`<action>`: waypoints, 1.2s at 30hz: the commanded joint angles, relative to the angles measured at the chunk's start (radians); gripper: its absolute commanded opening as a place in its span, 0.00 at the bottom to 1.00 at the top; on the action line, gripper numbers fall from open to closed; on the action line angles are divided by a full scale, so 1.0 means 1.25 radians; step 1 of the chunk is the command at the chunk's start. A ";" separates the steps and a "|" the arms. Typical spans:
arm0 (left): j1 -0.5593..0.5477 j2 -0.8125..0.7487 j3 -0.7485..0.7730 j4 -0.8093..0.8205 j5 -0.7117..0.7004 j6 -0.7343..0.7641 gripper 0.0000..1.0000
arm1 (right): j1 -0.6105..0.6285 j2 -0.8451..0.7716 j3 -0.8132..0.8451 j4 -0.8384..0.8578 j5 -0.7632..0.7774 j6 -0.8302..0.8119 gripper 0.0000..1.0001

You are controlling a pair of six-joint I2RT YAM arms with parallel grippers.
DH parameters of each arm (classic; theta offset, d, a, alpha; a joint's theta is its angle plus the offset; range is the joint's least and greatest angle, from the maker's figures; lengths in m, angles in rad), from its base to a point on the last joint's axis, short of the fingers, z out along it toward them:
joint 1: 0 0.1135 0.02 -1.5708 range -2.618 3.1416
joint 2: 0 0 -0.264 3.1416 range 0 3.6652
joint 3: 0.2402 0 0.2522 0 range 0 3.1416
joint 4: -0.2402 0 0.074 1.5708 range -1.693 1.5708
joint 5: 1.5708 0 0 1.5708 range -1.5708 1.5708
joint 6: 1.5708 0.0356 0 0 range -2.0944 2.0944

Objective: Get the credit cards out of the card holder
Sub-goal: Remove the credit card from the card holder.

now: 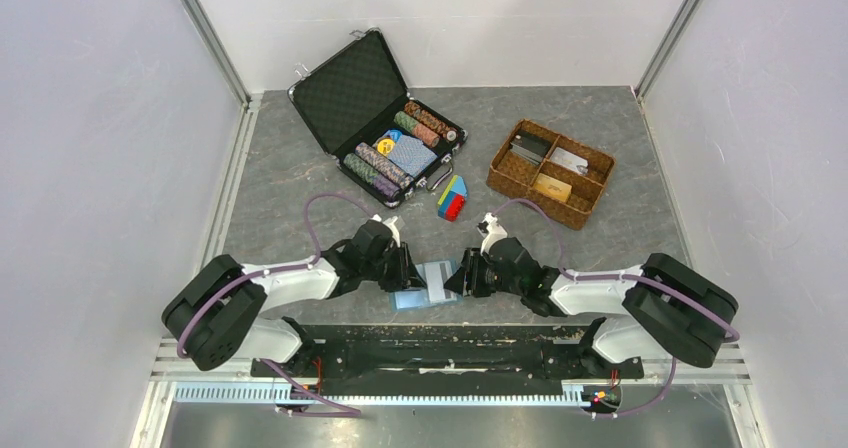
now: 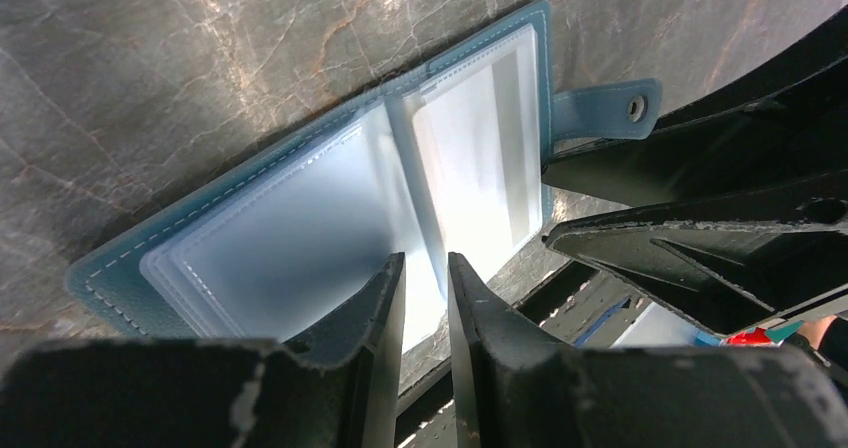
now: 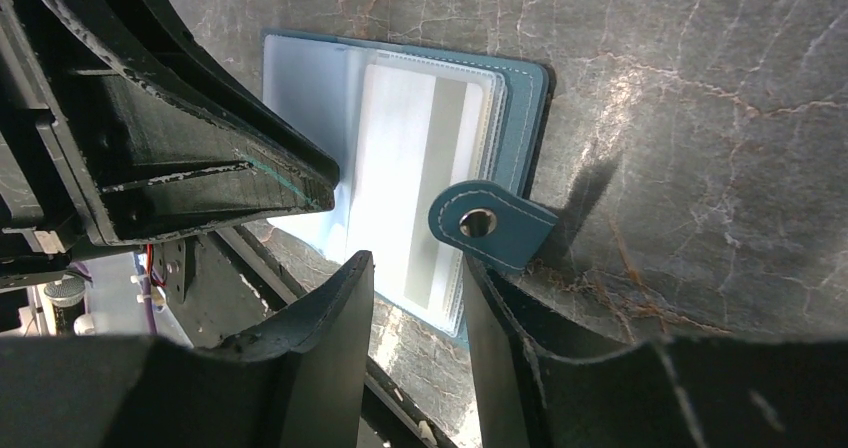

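The card holder lies open, inner face up, at the middle of the table's near edge, between the two grippers. Its clear sleeves are fanned flat over both halves. One sleeve on the strap side holds a pale card with a grey stripe. The strap, with its snap, curls up over the holder's outer edge.

Left gripper: positioned over the holder's near edge at the fold, with the jaws only a narrow slit apart. A sleeve shows bright in the slit. Whether the jaws pinch it cannot be determined.

Right gripper: positioned over the near edge of the strap-side half. Its jaws are clearly apart and clamped on nothing, and the near corner of the sleeve stack shows in the gap. One finger sits just beside the strap.

The fingers of the two grippers are near each other above the holder. The arm base rail runs just beyond the table's near edge.

Bare table surrounds the holder on its far, left and right sides. A coloured block stands well apart toward the table centre. An open chip case is at the far left, and a wicker tray at the far right.
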 commanded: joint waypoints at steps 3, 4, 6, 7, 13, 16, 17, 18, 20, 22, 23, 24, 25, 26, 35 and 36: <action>0.001 0.006 -0.036 0.058 0.005 -0.021 0.29 | 0.004 0.011 0.011 0.036 -0.002 0.002 0.41; 0.002 0.007 -0.040 0.062 0.004 -0.022 0.28 | 0.004 0.013 0.011 0.042 -0.005 0.002 0.41; 0.002 0.006 -0.043 0.067 0.007 -0.023 0.28 | 0.003 0.018 0.015 0.050 -0.015 -0.003 0.42; 0.001 0.006 -0.044 0.069 0.007 -0.023 0.28 | 0.003 0.021 0.020 0.049 -0.020 -0.005 0.42; 0.001 0.010 -0.055 0.085 0.012 -0.025 0.23 | 0.003 0.032 0.021 0.068 -0.020 -0.003 0.43; 0.001 0.013 -0.056 0.103 0.025 -0.029 0.17 | -0.004 0.035 0.015 0.098 -0.030 0.012 0.43; 0.001 0.013 -0.057 0.106 0.027 -0.030 0.15 | -0.005 0.036 0.015 0.106 -0.033 0.017 0.44; 0.001 0.013 -0.058 0.108 0.027 -0.027 0.12 | -0.007 0.037 0.017 0.108 -0.034 0.018 0.44; 0.001 0.017 -0.058 0.109 0.026 -0.026 0.09 | -0.011 0.044 0.023 0.106 -0.037 0.021 0.45; 0.001 0.027 -0.058 0.116 0.033 -0.027 0.07 | -0.012 0.049 0.027 0.114 -0.046 0.026 0.45; 0.001 0.032 -0.058 0.121 0.036 -0.028 0.07 | -0.013 0.049 0.026 0.121 -0.050 0.031 0.45; 0.001 0.036 -0.056 0.123 0.038 -0.030 0.06 | -0.013 0.049 0.024 0.131 -0.054 0.033 0.45; 0.001 0.039 -0.055 0.123 0.040 -0.030 0.06 | -0.013 0.047 0.023 0.136 -0.055 0.036 0.45; 0.001 0.041 -0.054 0.122 0.040 -0.030 0.06 | -0.013 0.046 0.022 0.145 -0.060 0.038 0.45; 0.001 0.037 -0.052 0.123 0.037 -0.034 0.06 | -0.014 0.015 0.016 0.159 -0.081 0.025 0.37; 0.001 0.037 -0.050 0.123 0.036 -0.034 0.07 | -0.012 0.010 0.020 0.149 -0.081 0.020 0.36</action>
